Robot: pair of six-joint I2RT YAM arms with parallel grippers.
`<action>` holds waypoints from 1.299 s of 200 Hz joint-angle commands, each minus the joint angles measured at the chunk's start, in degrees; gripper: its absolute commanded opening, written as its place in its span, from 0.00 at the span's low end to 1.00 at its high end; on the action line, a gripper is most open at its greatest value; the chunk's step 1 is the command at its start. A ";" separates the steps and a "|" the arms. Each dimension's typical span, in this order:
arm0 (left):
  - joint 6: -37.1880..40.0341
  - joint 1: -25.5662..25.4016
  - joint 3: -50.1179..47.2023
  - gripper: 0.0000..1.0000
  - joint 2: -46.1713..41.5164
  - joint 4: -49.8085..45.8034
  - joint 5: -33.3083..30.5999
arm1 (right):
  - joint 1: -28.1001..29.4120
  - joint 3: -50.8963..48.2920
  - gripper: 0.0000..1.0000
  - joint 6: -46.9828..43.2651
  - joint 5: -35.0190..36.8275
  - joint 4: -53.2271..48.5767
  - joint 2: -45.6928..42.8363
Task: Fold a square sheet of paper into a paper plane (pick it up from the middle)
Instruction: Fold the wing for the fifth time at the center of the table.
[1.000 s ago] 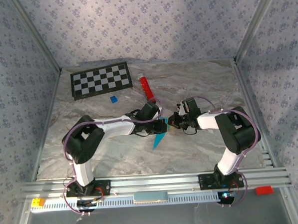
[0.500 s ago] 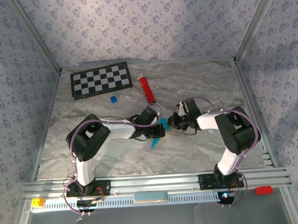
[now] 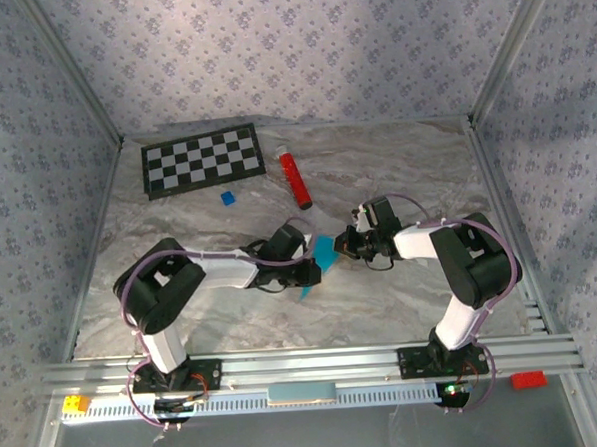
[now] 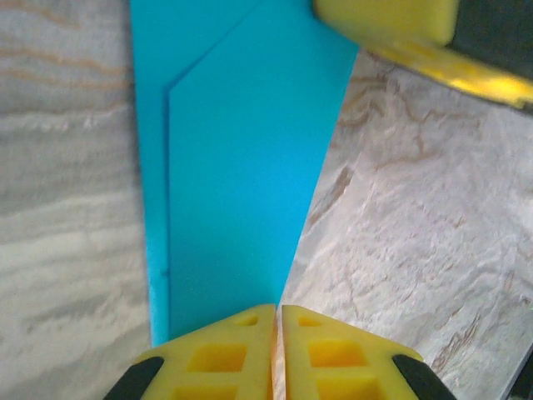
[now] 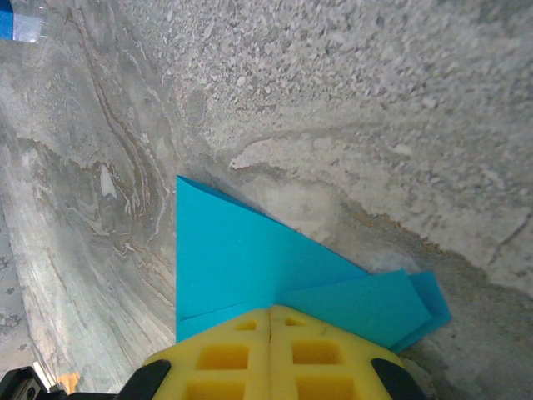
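Mid-fold at the desk's (image 3: 183, 310) middle: right end effector (image 5: 271, 312) clamped on the paper plane's (image 4: 233, 167) wide end, left end effector (image 4: 277, 310) shut at its tip. The next crease probably needed firm pinning.

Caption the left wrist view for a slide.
Shut left claw at the narrow end of the folded paper, on the table.

Count, overhead and wrist views.
- Robot arms: 2 (left arm (image 3: 196, 272), right arm (image 3: 466, 260)).
- Grippers: 2, namely left gripper (image 4: 277, 321) and right gripper (image 5: 270, 323); yellow fingers (image 4: 216, 358): 2 on each, 4 total.
- Folded cyan paper (image 3: 321, 254): 1 piece.
- Red cylinder (image 3: 295, 179): 1.
- Small blue block (image 3: 227, 198): 1.
- Checkerboard mat (image 3: 202, 159): 1.
- On the front rail: yellow brick (image 3: 76, 403), 1; red brick (image 3: 528, 379), 1. Both are small in the overhead view, probably toy bricks.
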 commanded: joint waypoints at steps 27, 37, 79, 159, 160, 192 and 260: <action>2.07 -2.24 -6.94 0.11 -3.52 -18.34 -2.55 | 0.80 1.58 0.00 -4.41 11.06 -11.83 1.43; 1.85 -2.28 -7.86 0.11 -4.37 -18.89 -3.03 | 0.96 1.89 0.00 -4.62 11.45 -12.37 1.05; 1.77 -3.40 -10.00 0.10 -8.26 -21.50 -4.21 | 0.97 2.00 0.00 -4.54 11.26 -12.31 1.33; -0.80 -3.79 -9.00 0.13 -19.68 -19.94 -10.37 | 0.84 1.49 0.00 -3.84 9.69 -10.76 1.30; -0.83 -3.78 -8.91 0.13 -19.78 -19.77 -10.48 | 0.86 1.43 0.00 -3.79 9.64 -10.74 1.30; 0.81 -1.35 -3.69 0.16 -17.52 -15.11 -8.28 | 0.70 1.64 0.01 -3.65 8.68 -10.29 1.30; 3.48 1.67 7.27 0.12 -2.48 -8.96 1.20 | 0.65 2.70 0.02 -4.18 6.71 -10.80 1.44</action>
